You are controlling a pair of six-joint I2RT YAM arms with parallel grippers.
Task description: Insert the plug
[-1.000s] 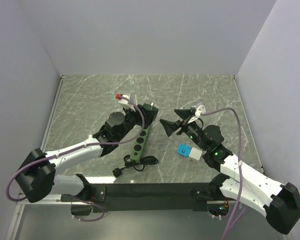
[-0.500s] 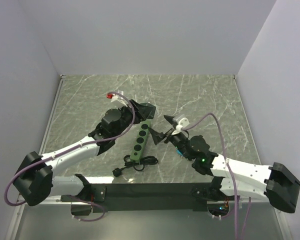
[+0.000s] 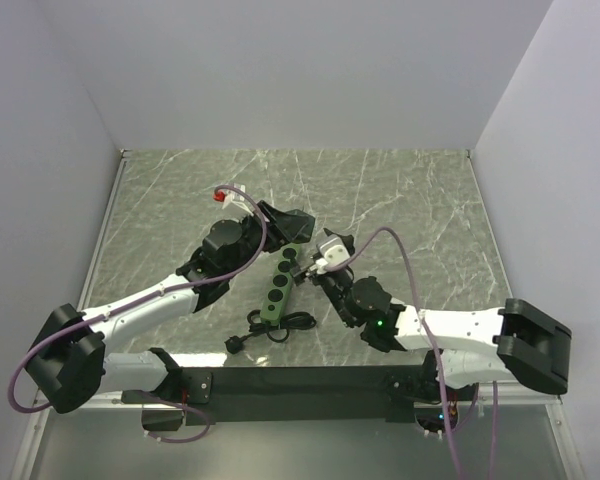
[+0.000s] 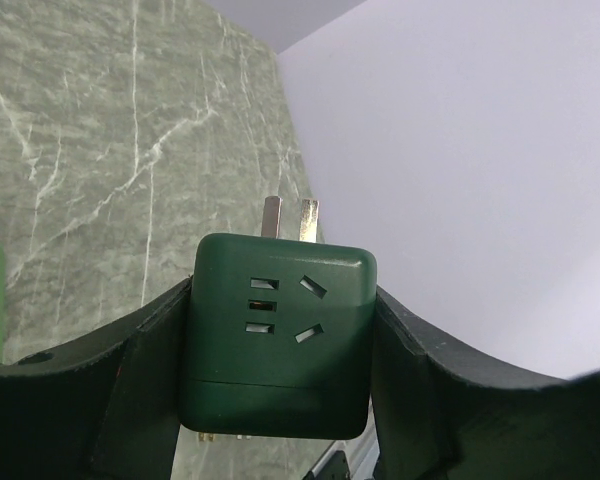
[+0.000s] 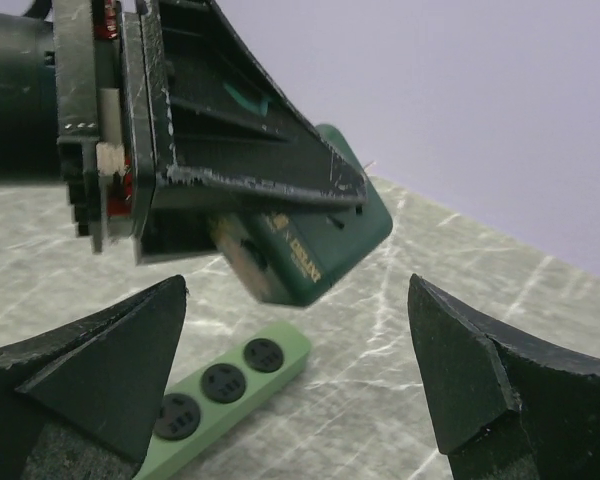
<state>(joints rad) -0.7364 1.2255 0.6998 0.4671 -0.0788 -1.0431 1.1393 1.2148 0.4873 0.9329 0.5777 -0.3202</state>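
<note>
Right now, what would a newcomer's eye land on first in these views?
The dark green plug adapter clamped in the left tool, its two metal prongs pointing away, raised above the middle of the marble table. Just beneath lies the light green power strip with round sockets, and the right tool hangs wide open beside it.

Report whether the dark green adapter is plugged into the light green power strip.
Out. The left gripper holds the adapter in the air, prongs bare, clear of the power strip.
</note>
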